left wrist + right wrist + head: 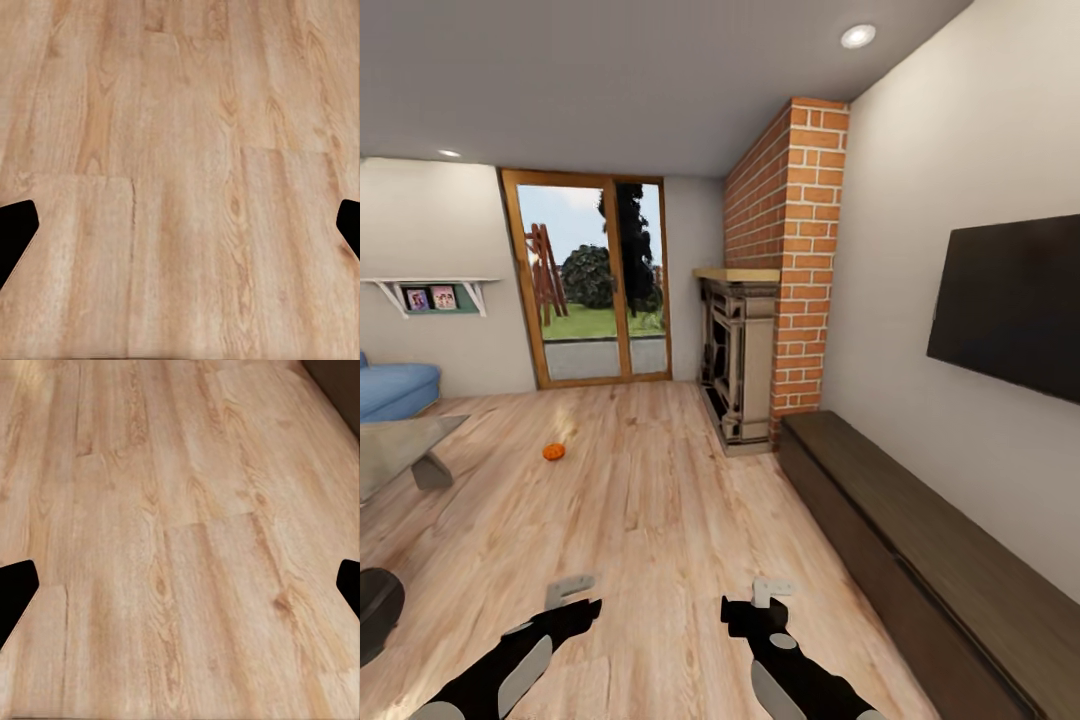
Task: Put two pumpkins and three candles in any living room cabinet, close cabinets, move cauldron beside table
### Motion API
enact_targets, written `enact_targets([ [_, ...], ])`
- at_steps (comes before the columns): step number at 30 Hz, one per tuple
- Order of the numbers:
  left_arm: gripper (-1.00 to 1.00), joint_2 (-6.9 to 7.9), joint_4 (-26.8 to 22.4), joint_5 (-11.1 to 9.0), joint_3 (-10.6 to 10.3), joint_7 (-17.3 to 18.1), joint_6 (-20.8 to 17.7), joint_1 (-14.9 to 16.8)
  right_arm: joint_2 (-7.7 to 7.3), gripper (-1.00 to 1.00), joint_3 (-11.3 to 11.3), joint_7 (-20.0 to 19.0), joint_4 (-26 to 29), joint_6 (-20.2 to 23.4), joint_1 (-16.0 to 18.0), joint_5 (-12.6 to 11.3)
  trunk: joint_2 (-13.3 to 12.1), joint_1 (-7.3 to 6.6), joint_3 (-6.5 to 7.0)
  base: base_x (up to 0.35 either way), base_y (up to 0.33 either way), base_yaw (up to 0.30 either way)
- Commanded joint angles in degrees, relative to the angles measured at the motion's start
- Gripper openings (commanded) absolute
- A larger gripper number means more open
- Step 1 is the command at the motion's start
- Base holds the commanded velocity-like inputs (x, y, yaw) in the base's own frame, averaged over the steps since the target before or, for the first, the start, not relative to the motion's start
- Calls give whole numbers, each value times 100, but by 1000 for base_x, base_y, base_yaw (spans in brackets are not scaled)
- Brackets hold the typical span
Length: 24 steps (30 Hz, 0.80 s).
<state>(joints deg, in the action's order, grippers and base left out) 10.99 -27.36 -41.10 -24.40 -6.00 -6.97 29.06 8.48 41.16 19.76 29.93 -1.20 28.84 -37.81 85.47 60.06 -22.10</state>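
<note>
While robot stands mid-room, both arms low over floor (660, 500). Cabinet (920, 540) along right wall, fronts apparently shut; near end cut off by frame. Table (400, 445) at left, partly cropped. Dark round object (375, 610) at left edge, possibly cauldron, too cropped to confirm. One pumpkin (554, 452) on floor, well ahead, near table. Left gripper (570, 597) and right gripper (760, 597): jaws wide apart, holding nothing. Risks: pumpkin likely rolls if nudged on approach; base may clip cabinet or table.
</note>
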Motion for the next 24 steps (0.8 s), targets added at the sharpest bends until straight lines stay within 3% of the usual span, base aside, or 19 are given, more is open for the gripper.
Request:
enact_targets([
  [1,100,8,-16,-56,-48,-51,-17,3,-5,100,49,46,5,-12,8,-58,-37,-23,11,0,0,277],
  [4,100,9,-20,-58,-48,-50,-20,3,-5,100,50,46,10,-12,8,-57,-158,-89,65,0,0,277],
  [24,100,9,-76,-49,-51,-50,-26,3,2,100,50,46,13,-12,8,-60,-158,-89,65,0,0,277],
])
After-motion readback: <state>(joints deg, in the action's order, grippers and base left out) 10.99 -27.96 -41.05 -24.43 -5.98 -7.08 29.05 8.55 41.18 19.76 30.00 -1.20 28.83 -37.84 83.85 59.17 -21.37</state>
